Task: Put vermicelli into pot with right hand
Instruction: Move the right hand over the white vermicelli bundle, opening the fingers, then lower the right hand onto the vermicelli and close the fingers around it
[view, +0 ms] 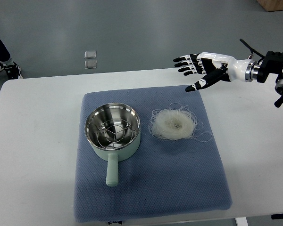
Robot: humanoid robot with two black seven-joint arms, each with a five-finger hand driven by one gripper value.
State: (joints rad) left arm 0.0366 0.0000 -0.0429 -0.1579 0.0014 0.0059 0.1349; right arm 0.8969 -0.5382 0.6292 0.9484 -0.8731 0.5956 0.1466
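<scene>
Top view, my only camera, looks steeply down on a white table (33, 155) with rounded far corners, and most of its middle is covered by a blue-grey textured mat (151, 188) lying slightly askew. On the left half of that mat I see the pot (113, 134), pale green outside and shiny steel inside, with a wire rack sitting in its bowl and its handle pointing toward my side. Just beside it on the right, apart from the rim, the vermicelli (173, 123) rests as a loose whitish nest with thin strands straying outward onto the fabric. My right hand (200, 70) comes in from the right edge and hovers above the far right corner of the mat, fingers spread and empty, thumb angled down toward the cloth, well apart from the noodles. Beyond the table I get a grey floor (146, 33), two small clear squares (90, 59) lying on it, a person's dark shoe (4, 66) at the left edge, and a brown box corner (276, 4) upper right.
</scene>
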